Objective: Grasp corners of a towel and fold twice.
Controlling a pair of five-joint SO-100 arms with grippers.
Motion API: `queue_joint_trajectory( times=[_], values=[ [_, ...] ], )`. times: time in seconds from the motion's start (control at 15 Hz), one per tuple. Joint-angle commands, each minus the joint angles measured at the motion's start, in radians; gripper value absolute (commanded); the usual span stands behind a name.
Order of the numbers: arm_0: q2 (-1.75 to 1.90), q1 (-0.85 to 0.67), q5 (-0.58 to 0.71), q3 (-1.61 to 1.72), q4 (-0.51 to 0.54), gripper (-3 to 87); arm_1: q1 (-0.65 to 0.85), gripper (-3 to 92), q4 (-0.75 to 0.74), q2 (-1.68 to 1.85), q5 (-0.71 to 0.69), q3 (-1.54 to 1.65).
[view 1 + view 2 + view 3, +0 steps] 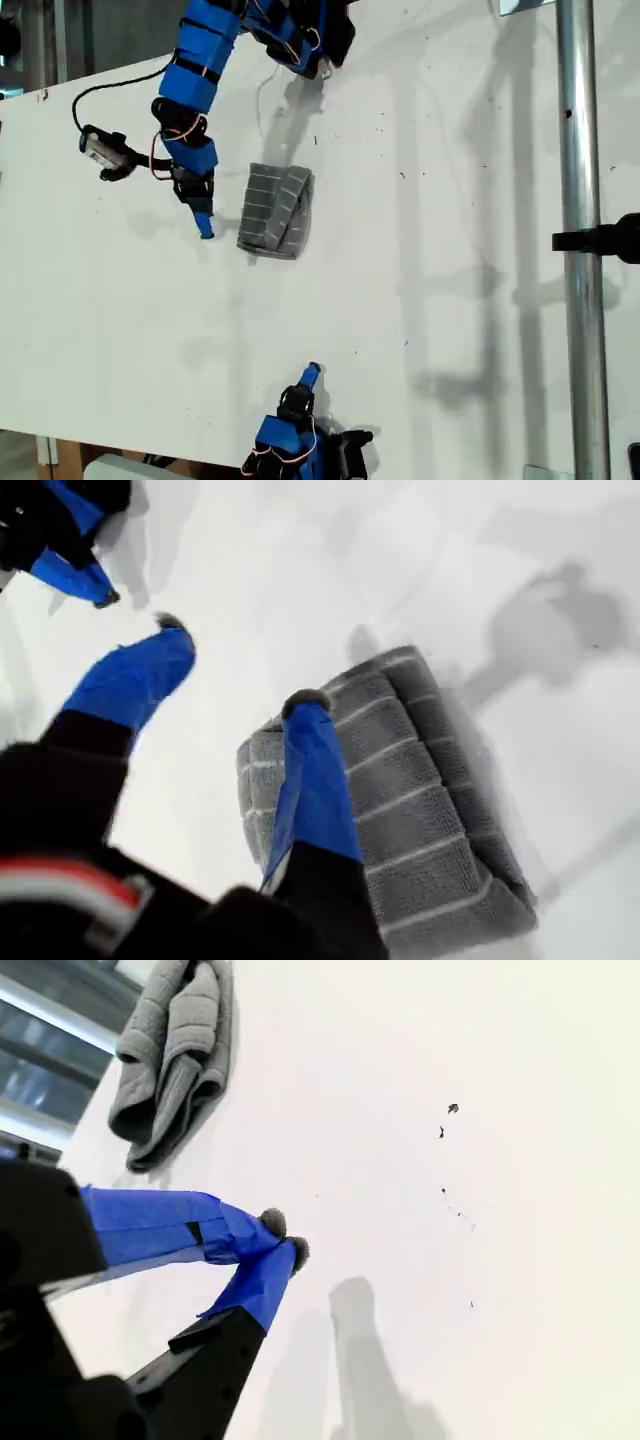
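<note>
The grey striped towel [275, 210] lies folded into a small bundle on the white table, its layers bunched unevenly; its corners are tucked into the folds and I cannot tell them apart. My first gripper [205, 226] hangs just off the towel's side, toward the exterior view's left. It is open [238, 665] and holds nothing, and one blue finger [315, 780] crosses in front of the towel [430, 810]. My second gripper [313, 372] sits near the table's front edge, far from the towel [175, 1050], with its fingers pressed together [285, 1237] on nothing.
A metal pole [580, 250] with a black clamp [612, 238] runs down the exterior view's right. A small camera on a black cable [105, 150] hangs beside the first arm. The table edge [120, 440] slants across the exterior view's lower left.
</note>
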Motion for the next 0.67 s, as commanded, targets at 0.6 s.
queue_joint_trajectory(
  times=[0.6],
  values=[
    [0.003, 0.041, 0.135, 0.006, 0.038, -1.5, -0.066, 4.3, 0.618, 1.430, 0.554, 1.126]
  ],
)
